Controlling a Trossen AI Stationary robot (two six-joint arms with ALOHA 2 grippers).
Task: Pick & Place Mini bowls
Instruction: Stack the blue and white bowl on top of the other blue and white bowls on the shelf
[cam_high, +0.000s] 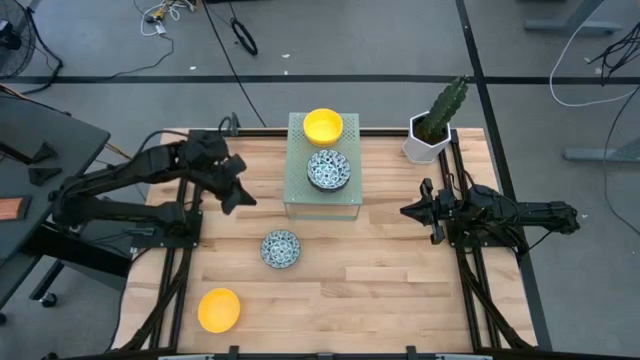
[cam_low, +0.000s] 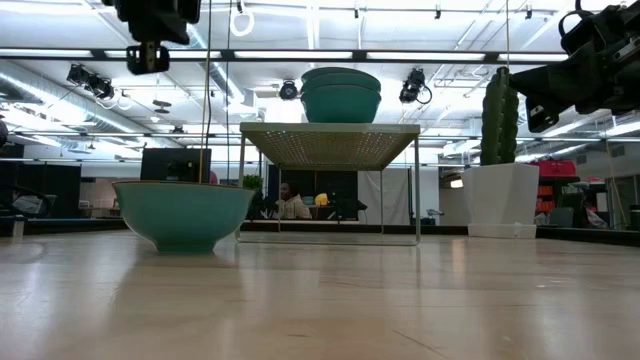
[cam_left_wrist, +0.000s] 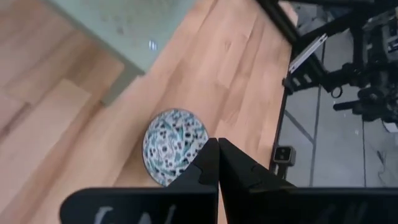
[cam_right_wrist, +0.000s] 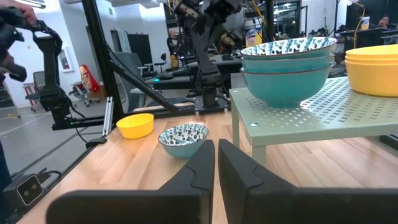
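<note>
A green perforated stand (cam_high: 300, 198) at the table's far middle carries a stack of yellow mini bowls (cam_high: 323, 125) and a stack of blue-patterned mini bowls (cam_high: 328, 169). One patterned bowl (cam_high: 281, 248) rests on its foot on the wood nearer the front, and it also shows just beyond my left fingers (cam_left_wrist: 174, 146). A single yellow bowl (cam_high: 218, 309) stands at the near left. My left gripper (cam_high: 243, 197) hangs shut and empty in the air left of the stand, slanting down. My right gripper (cam_high: 408, 211) waits shut and level at the right, empty.
A white hexagonal pot with a cactus (cam_high: 432, 130) stands at the far right corner. Dark arm frames run along both side edges of the table. Bare wood lies between the patterned bowl and my right gripper. A person sits in the room beyond the stand (cam_low: 292, 205).
</note>
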